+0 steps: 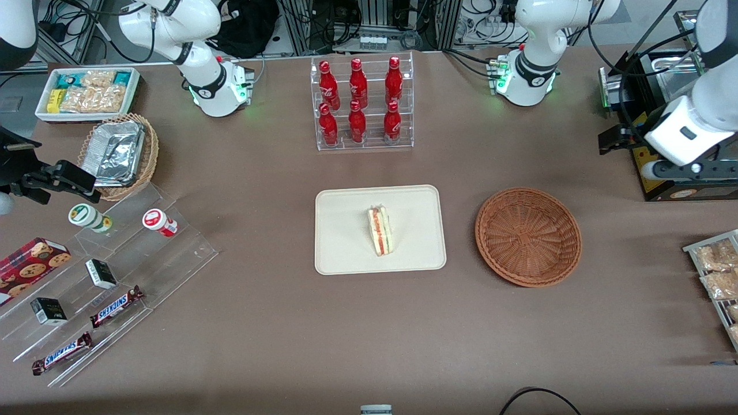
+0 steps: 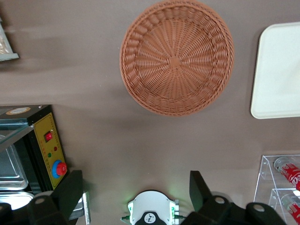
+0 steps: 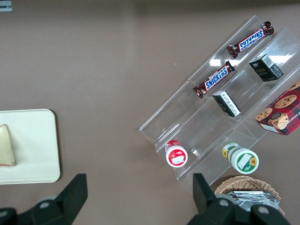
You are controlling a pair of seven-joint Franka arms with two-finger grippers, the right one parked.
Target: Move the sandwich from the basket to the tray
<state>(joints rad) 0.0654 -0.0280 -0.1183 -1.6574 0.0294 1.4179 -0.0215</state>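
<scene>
Sandwich (image 1: 380, 231): pale triangular wedge, red and green layers on its edge, lying on the tray.
Tray (image 1: 340, 253): flat cream rectangle, rounded corners, low rim.
Basket (image 1: 528, 236): round reddish-brown wicker, beside tray.
Gripper (image 2: 133, 192): released, fingers spread, raised toward the working arm's end of the worktop (image 1: 277, 323).

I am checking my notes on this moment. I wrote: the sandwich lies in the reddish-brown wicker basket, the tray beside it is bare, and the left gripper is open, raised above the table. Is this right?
Not quite. The front view shows the sandwich on the cream tray, and the reddish-brown wicker basket beside it holds nothing. The rest stands: the left gripper is open, raised above the table.
</scene>
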